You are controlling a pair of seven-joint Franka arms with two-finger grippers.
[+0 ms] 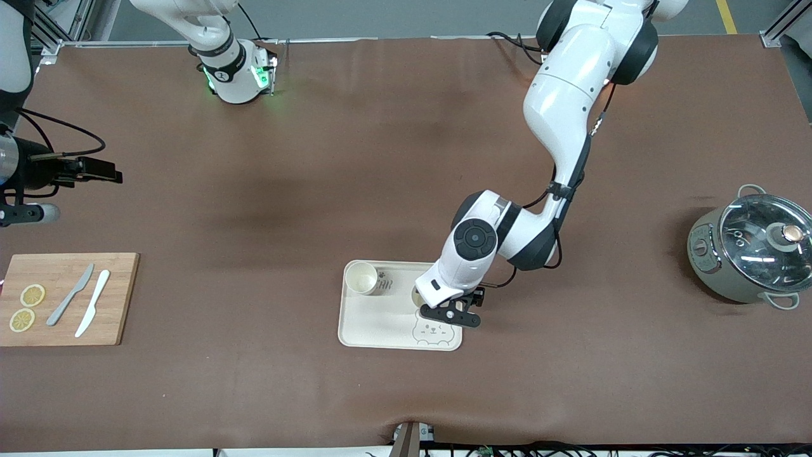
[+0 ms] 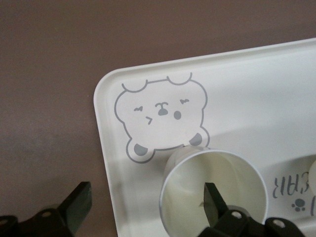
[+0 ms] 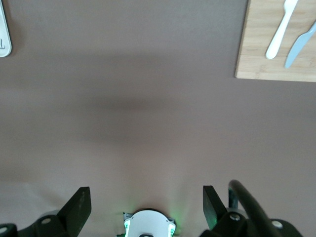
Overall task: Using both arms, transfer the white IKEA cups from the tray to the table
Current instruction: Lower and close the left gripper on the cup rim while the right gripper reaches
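Two white IKEA cups stand on the cream bear-print tray (image 1: pixel 380 324). One cup (image 1: pixel 361 278) stands upright at the tray's corner toward the right arm's end. The other cup (image 2: pixel 237 177) is mostly hidden under the left arm's hand in the front view. My left gripper (image 2: pixel 146 197) is open and low over it. One finger (image 2: pixel 213 200) is inside the cup's rim and the other finger (image 2: pixel 78 200) is over the brown table off the tray's edge. My right gripper (image 3: pixel 146 197) moves open and empty high over bare table, in front of its own base (image 3: pixel 148 224).
A bamboo cutting board (image 1: pixel 63 298) with two knives and two lemon slices lies toward the right arm's end. A grey pot with a glass lid (image 1: pixel 748 254) stands toward the left arm's end. The tray's bear print (image 2: pixel 160 118) is beside the cup.
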